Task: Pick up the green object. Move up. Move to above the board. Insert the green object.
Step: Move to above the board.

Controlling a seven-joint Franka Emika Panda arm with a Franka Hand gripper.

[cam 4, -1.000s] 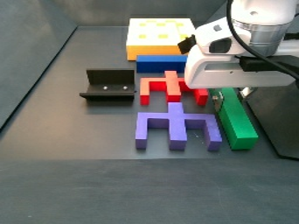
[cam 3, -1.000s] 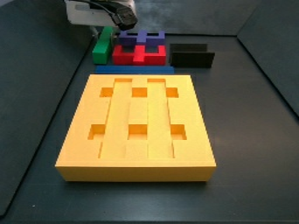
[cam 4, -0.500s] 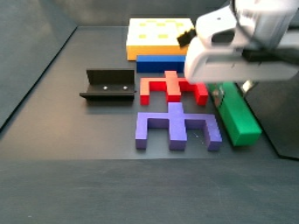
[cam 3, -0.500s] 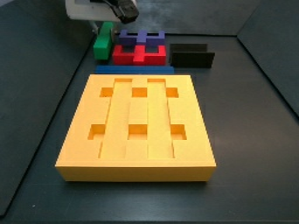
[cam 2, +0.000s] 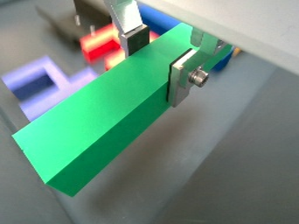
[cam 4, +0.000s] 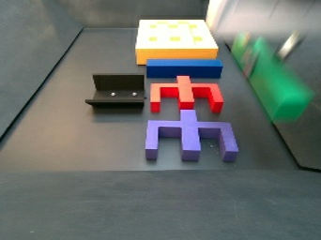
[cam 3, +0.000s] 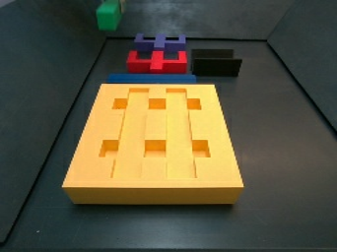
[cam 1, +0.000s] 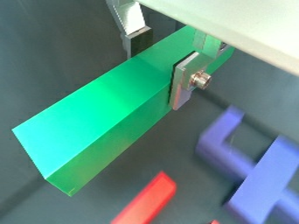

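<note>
gripper (cam 1: 163, 57) clamped on the green object (cam 1: 111, 114), held up off the floor, well apart from the board (cam 3: 152, 143). lift step in hand; next calls for carrying across to above the board. six square holes and grooves showing nothing inside.

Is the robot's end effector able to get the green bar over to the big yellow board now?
Probably yes. The end effector grips the green bar between its fingers, lifted above the red block and purple block. Nothing stands between it and the yellow board, whose grooves look empty.
</note>
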